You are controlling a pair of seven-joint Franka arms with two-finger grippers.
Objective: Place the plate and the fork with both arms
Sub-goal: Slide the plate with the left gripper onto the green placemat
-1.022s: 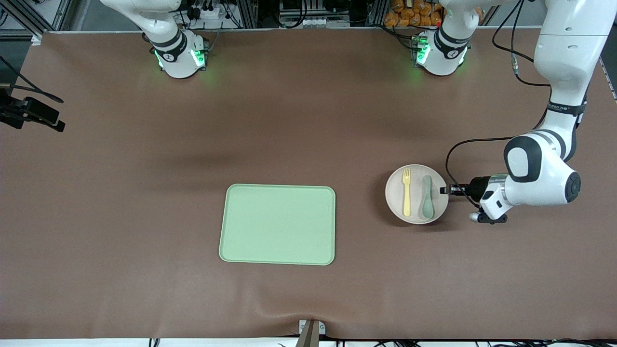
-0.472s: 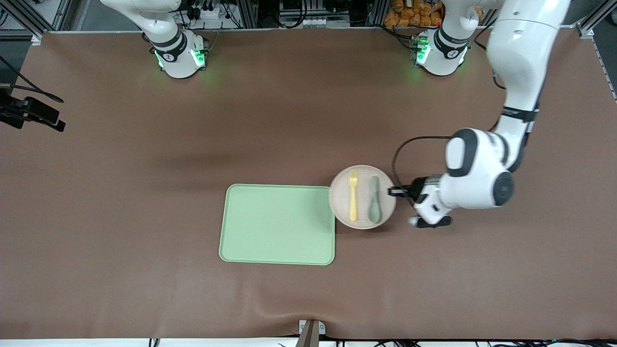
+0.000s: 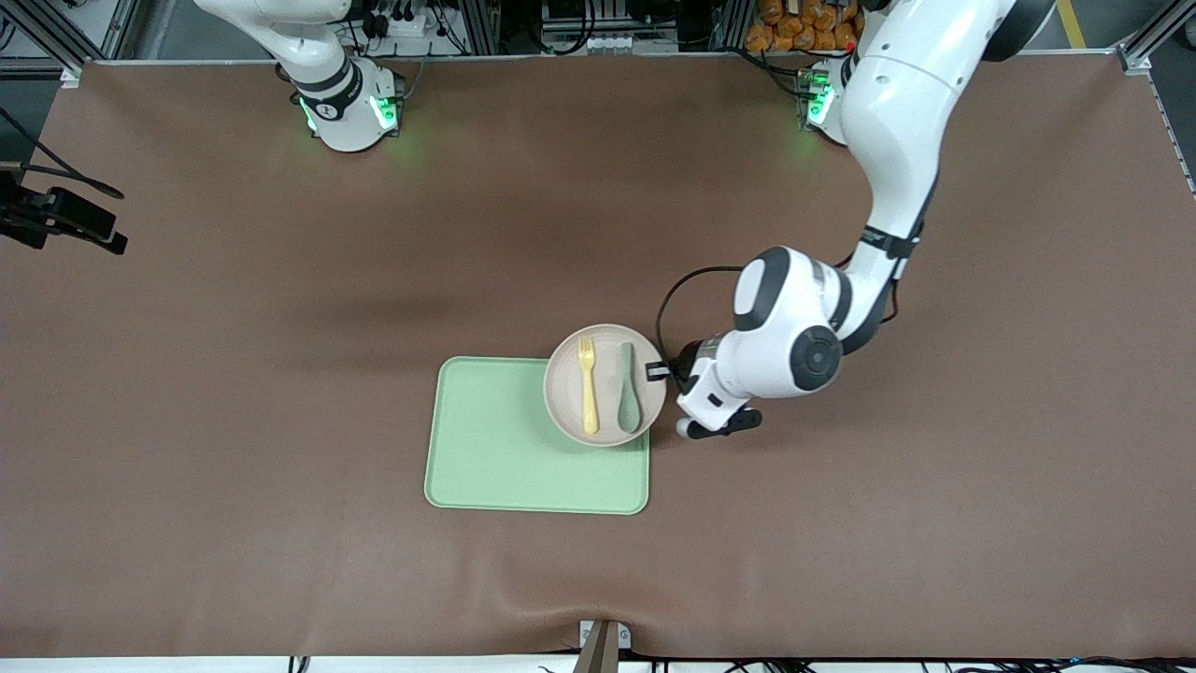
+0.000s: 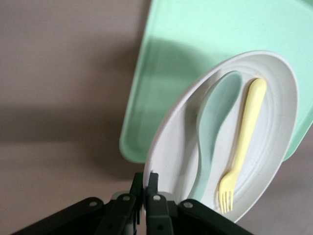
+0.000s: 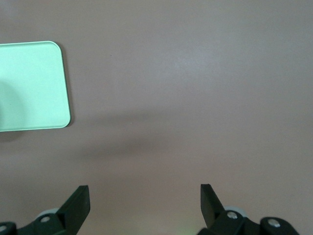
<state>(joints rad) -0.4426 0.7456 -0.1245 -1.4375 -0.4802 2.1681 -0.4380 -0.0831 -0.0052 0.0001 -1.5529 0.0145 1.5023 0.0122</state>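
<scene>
The round beige plate (image 3: pixel 561 393) is held up over the corner of the light-green tray (image 3: pixel 495 449) that lies toward the left arm's end. On the plate lie the pale-yellow fork (image 3: pixel 588 385) and a grey-green spoon (image 3: pixel 627 393), side by side. My left gripper (image 3: pixel 661 371) is shut on the plate's rim at the edge toward the left arm's end. In the left wrist view the gripper (image 4: pixel 145 182) pinches the plate (image 4: pixel 274 93), with the fork (image 4: pixel 243 142) and spoon (image 4: pixel 215 117) on it. My right gripper (image 5: pixel 145 203) is open and empty above bare table; it shows at the edge of the front view.
The tray (image 5: pixel 29 88) also shows in the right wrist view. My black right gripper hangs at the table edge at the right arm's end. A small bracket (image 3: pixel 603 640) stands at the table's front edge.
My left arm has carried the plate, with fork and spoon on it, from bare table toward the right arm's end, until it hangs over the tray's corner.
</scene>
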